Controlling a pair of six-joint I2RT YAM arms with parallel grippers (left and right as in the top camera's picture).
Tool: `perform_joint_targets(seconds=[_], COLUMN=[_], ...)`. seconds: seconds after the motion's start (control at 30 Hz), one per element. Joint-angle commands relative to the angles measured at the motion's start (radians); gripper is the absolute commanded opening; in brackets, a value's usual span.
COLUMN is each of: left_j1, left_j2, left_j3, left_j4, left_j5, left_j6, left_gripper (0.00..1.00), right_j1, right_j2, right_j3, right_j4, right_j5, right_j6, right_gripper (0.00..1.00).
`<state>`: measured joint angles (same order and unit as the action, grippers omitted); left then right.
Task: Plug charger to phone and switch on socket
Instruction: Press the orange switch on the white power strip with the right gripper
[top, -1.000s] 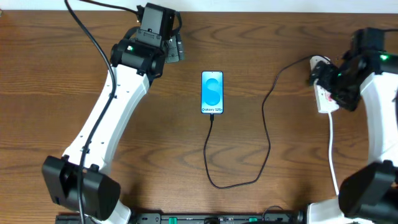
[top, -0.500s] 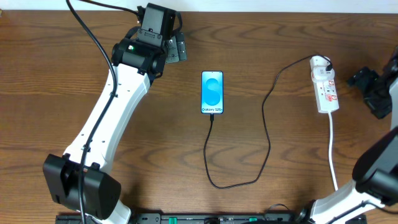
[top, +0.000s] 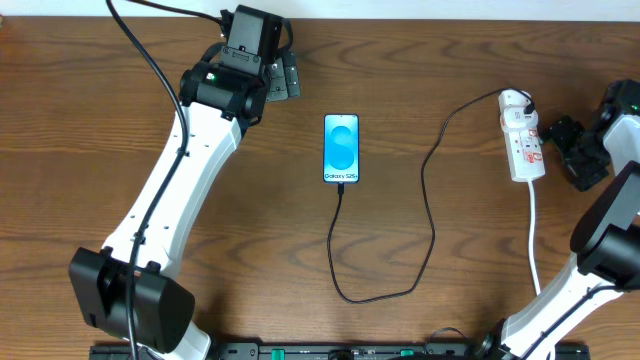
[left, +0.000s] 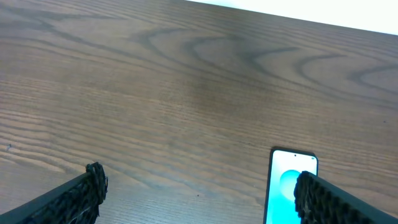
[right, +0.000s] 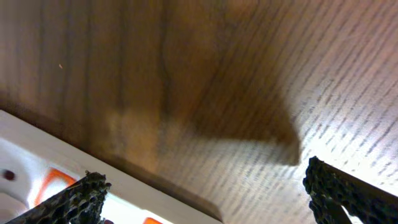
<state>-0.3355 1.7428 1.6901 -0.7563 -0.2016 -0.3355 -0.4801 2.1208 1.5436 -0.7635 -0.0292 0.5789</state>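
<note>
Compared with a second ago, my right arm is no longer covering the socket (top: 522, 148) and is hanging just off its right side. At far left, my left gripper (top: 288, 78) is hovering with its jaws spread wide, holding nothing, up-left of the phone (top: 341, 148). The phone is lying screen-up mid-bench (top: 250, 230), glowing blue. The charger (top: 431, 200) is looping from the phone's lower edge round to the socket's far end. The socket is lying lengthwise at the right. My right gripper (top: 566, 150) is gaping fully, gripping nothing.
</note>
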Motion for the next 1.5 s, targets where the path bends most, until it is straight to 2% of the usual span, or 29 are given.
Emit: perform_joint_targets(seconds=[0.0,0.2,1.13,1.47], left_j1=[0.005,0.005,0.005,0.005], left_j2=[0.004,0.004,0.004,0.004], left_j3=[-0.004,-0.004,-0.004,-0.004], left_j4=[-0.003,-0.003,-0.003,-0.003], left_j5=[-0.017,-0.017,-0.017,-0.017], left_j6=[0.01,0.01,0.01,0.01], left_gripper=[0.98,0.98,0.98,0.98], right_j1=[0.001,0.005,0.035,0.036], right_j2=[0.006,0.006,0.064,0.071], right_j3=[0.013,0.013,0.012,0.012], right_j4=[0.031,0.066,0.05,0.008], right_j5=[-0.008,-0.094,-0.074,-0.148], right_j6=[0.064,0.064,0.064,0.062], right_gripper=[0.99,0.99,0.99,0.99])
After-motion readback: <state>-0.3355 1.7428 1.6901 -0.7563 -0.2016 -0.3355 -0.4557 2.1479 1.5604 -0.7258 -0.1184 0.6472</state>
